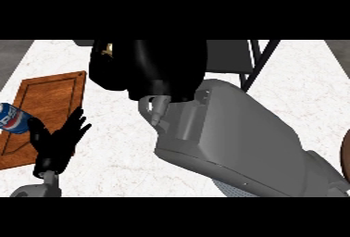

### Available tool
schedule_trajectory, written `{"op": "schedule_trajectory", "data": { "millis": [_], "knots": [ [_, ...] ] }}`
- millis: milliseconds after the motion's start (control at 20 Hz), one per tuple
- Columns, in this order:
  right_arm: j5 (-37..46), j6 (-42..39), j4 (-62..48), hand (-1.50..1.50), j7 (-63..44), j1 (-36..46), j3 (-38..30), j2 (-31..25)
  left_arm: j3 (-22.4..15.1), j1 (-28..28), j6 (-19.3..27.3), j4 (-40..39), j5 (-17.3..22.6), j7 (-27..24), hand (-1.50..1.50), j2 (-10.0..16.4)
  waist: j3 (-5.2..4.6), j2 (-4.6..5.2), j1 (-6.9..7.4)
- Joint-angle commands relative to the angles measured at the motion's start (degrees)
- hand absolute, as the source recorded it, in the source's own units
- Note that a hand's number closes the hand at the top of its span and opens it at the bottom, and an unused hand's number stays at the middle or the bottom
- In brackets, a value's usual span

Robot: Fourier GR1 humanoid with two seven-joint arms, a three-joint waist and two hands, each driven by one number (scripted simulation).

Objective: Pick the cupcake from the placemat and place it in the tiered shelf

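Your right hand (147, 65) hangs at 12 o'clock, just beside the tiered shelf (229, 56), whose dark frame shows at 1 o'clock, its left part hidden behind your black hand; you cannot tell whether that hand is closed or what it holds; the cupcake is not plainly seen, only a tan fleck (106, 50) at the hand's 9 o'clock edge; one wooden board at 9 o'clock bears one blue can (14, 118); your left hand (58, 141) rests spread at 8 o'clock.
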State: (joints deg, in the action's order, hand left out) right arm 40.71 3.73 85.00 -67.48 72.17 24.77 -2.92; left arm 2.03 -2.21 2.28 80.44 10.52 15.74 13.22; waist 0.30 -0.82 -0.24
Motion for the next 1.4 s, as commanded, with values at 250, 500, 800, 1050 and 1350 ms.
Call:
{"op": "schedule_trajectory", "data": {
  "millis": [250, 500, 800, 1050, 1350],
  "knots": [
    [-0.54, -7.65, -8.59, 1.5, -5.02, 12.57, -14.39, -5.18, -0.87, 0.27, 0.36, -1.57, -0.72, 0.84, 0.0, -1.43, -0.37, 0.65, 0.4],
    [-0.13, -7.42, -15.78, 1.5, 0.89, 13.41, -17.46, -7.15, -0.75, 1.22, -1.64, -2.55, -0.54, -0.2, 0.0, -0.8, -0.38, 0.84, 0.7],
    [-4.01, -10.23, -27.01, 1.5, 11.36, 17.01, -22.72, -10.87, -0.48, 1.49, -1.55, -1.57, -0.76, 0.03, 0.0, -0.9, -0.38, 1.02, 1.33],
    [-3.2, -11.04, -34.57, 1.5, 17.72, 17.31, -23.03, -13.03, -1.5, 1.85, -0.45, 2.15, -1.65, 2.52, 0.0, -1.26, -0.34, 1.08, 1.92],
    [-0.83, -6.86, -41.23, 1.5, 23.28, 17.23, -23.02, -11.76, -1.11, -0.8, -0.8, -2.39, -1.83, 1.99, 0.0, -2.08, -0.37, 1.28, 1.67]
  ]
}}
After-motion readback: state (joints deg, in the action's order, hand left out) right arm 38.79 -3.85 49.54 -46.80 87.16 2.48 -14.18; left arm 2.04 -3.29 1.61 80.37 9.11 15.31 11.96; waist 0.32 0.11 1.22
